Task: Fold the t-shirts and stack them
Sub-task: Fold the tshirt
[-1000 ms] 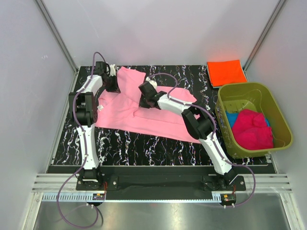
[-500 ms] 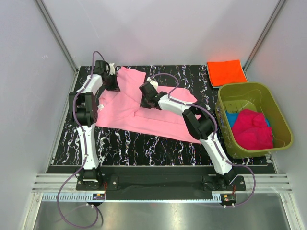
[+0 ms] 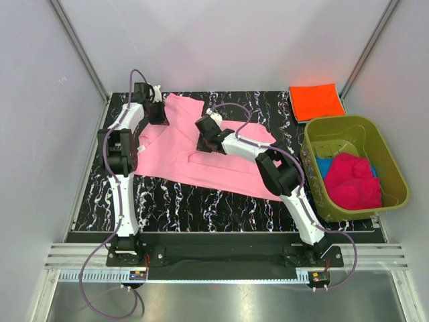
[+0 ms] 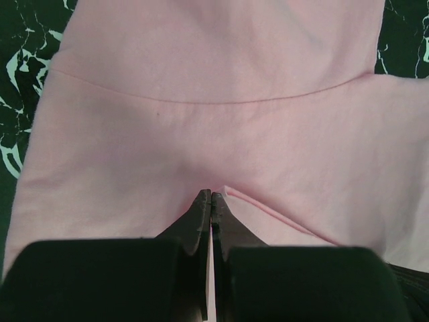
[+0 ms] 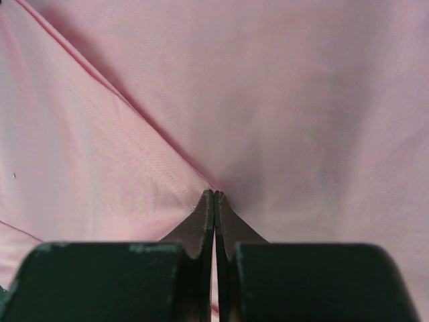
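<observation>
The wrist cameras alone are showing the left gripper (image 4: pixel 211 196) and right gripper (image 5: pixel 214 195) each pinching a raised crease of the light pink t-shirt (image 3: pixel 175 153), fingers pressed together. The top view is showing that shirt lying on the table (image 3: pixel 201 201), its long axis running far-left to near-right. The orange t-shirt (image 3: pixel 316 100) is lying folded at the far-right corner, with the magenta t-shirt (image 3: pixel 352 180) and blue t-shirt (image 3: pixel 324 165) in the tub (image 3: pixel 338 121).

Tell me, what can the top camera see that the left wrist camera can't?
Only the top camera shows the folded orange t-shirt and the green tub holding the magenta t-shirt and blue t-shirt. Only the left wrist camera shows up close that the left gripper is pinched shut on a fold of cloth. Both show the pink t-shirt lying on the black marbled table.
</observation>
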Controlling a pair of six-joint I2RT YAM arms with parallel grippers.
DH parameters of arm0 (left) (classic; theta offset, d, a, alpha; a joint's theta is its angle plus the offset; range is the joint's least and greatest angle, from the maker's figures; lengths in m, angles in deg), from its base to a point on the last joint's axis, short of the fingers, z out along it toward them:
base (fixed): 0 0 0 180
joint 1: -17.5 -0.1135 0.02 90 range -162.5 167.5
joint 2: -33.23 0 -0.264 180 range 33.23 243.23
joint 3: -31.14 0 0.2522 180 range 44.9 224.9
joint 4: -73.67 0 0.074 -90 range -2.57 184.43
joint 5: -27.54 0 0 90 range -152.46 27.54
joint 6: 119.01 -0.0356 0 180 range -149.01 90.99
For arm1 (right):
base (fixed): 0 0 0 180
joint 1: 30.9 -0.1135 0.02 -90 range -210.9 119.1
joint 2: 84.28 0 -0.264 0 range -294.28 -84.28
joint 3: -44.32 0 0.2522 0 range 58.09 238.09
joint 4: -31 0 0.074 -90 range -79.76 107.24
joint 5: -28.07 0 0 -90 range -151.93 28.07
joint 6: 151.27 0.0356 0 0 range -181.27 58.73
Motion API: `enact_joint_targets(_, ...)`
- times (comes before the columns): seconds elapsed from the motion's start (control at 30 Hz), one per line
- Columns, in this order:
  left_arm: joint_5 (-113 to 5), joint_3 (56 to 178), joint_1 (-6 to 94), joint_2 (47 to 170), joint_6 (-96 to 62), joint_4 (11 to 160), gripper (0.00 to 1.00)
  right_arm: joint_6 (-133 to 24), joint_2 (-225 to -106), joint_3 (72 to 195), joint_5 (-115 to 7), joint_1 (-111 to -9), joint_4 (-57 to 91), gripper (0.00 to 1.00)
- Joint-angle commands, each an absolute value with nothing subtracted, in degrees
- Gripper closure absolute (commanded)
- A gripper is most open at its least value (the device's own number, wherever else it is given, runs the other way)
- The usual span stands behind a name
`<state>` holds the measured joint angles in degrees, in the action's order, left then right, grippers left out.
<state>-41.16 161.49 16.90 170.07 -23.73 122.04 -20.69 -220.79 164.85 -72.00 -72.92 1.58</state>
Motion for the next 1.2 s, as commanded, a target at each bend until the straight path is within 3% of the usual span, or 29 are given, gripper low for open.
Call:
enact_joint_targets(0.0,-41.53,164.78,16.97,170.6,-22.86,120.65,1.0,-19.96,-217.26,164.7,-74.06,-73.09,2.47,0.99)
enact_joint_targets(0.1,-42.07,165.31,16.97,170.78,-22.51,121.01,0.98,-19.43,-216.04,163.74,-74.41,-73.09,2.47,0.95)
enact_joint_targets(0.13,-41.89,165.57,16.97,170.78,-22.33,121.27,0.94,-19.34,-215.68,163.47,-74.59,-73.09,2.39,0.88)
enact_joint_targets(0.17,-41.8,165.57,16.97,170.69,-22.15,121.36,0.82,-19.17,-214.9,163.21,-74.59,-73.09,2.39,0.85)
enact_joint_targets(0.27,-41.1,165.31,16.97,169.12,-22.06,121.97,0.72,-19.26,-212.53,162.15,-75.2,-73.0,1.42,0.77)
enact_joint_targets(0.47,-49.6,160.4,16.89,159.37,-19.97,125.31,0.66,-18.47,-204.18,155.57,-75.21,-73.0,-0.43,0.66)
enact_joint_targets(0.57,-49.63,153.46,16.71,152.34,-17.06,126.63,0.66,-18.81,-200.48,151.26,-71.26,-73.0,-0.52,0.69)
enact_joint_targets(0.83,-47.87,130.71,14.78,135.73,-13.46,126.11,0.67,-20.13,-196.7,141.41,-62.56,-73.09,-0.43,0.92)
enact_joint_targets(1.17,-55.06,113.9,8.98,130.35,-7.39,123.65,0.68,-21.37,-194.15,134.03,-61.5,-73.09,-0.34,0.93)
